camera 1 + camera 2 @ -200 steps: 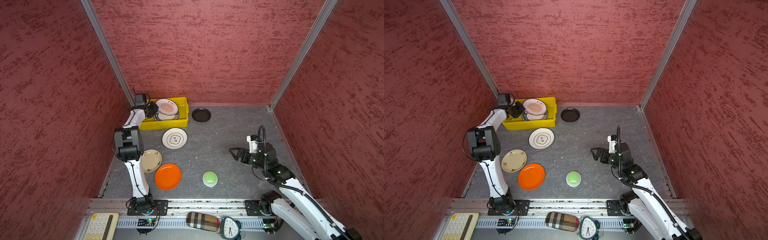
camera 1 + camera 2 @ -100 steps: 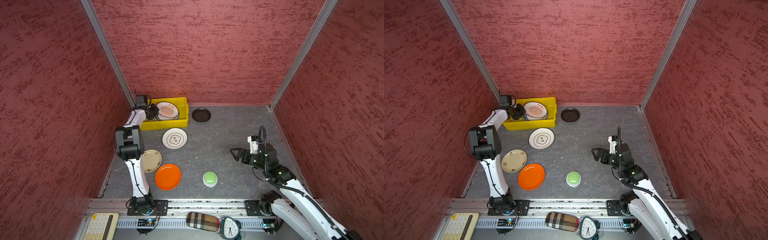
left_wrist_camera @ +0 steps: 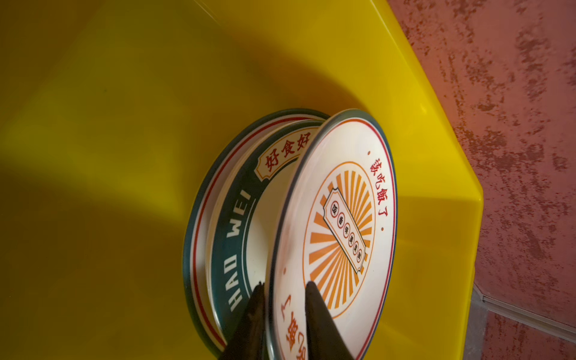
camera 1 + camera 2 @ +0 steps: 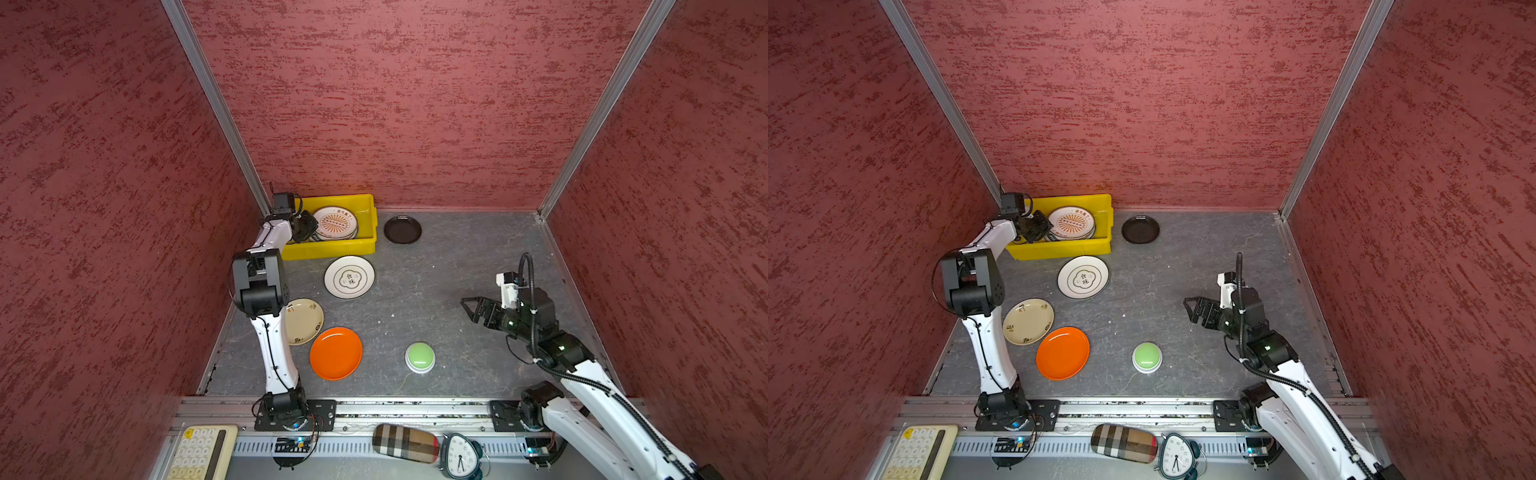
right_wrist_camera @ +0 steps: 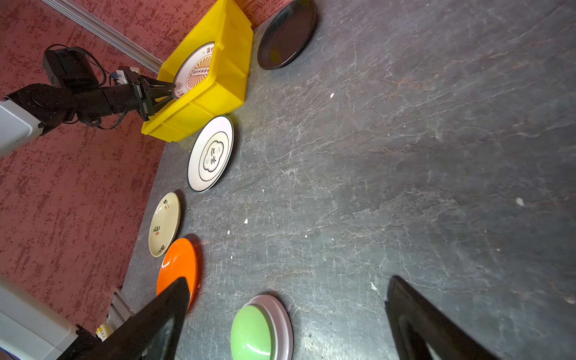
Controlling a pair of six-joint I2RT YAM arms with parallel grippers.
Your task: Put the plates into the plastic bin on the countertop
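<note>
Top view, bin: sunburst plate (image 4: 335, 222) lies in the plastic bin (image 4: 332, 251). The black plate (image 4: 402, 229), green-rimmed plate (image 4: 349, 277), cream plate (image 4: 305, 322) and orange plate (image 4: 336, 353) lie on the countertop (image 4: 436, 270).
Top view, right gripper (image 4: 471, 307): fingers wide apart, empty.
Left wrist, left gripper (image 3: 283, 285): fingers slightly apart astride the sunburst plate's rim. The plate leans on the HAO WEI plate (image 3: 230, 224).
Left wrist, handling: judged stiff, glossy, slippery, chip-prone. Pinch at the rim.
Right wrist, surface: hard, flat stone. Plates sit flush, so little purchase. Red walls (image 5: 78, 187) stand close beside the bin.
</note>
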